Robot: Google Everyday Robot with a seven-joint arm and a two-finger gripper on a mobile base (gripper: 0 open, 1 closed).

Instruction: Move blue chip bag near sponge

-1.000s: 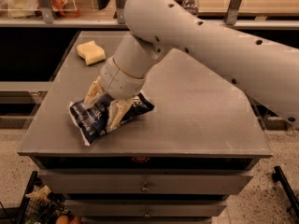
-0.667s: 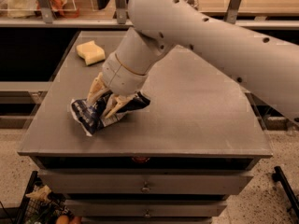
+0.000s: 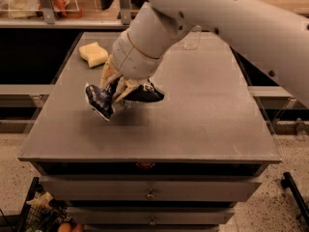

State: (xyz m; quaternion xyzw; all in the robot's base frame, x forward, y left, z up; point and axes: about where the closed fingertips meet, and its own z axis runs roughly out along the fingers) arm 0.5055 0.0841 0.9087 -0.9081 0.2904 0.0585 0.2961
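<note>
As it pinches the blue chip bag (image 3: 145, 94), gripper (image 3: 118, 92) hangs over the table (image 3: 203, 120)

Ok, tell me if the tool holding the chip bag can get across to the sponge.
Probably yes. The tool grips the blue chip bag just in front of the sponge, and only bare table lies between them; the clear bottle stands well aside.

White arm (image 3: 217, 18); seemingly tan gripper (image 3: 116, 93) over table (image 3: 203, 117).
</note>
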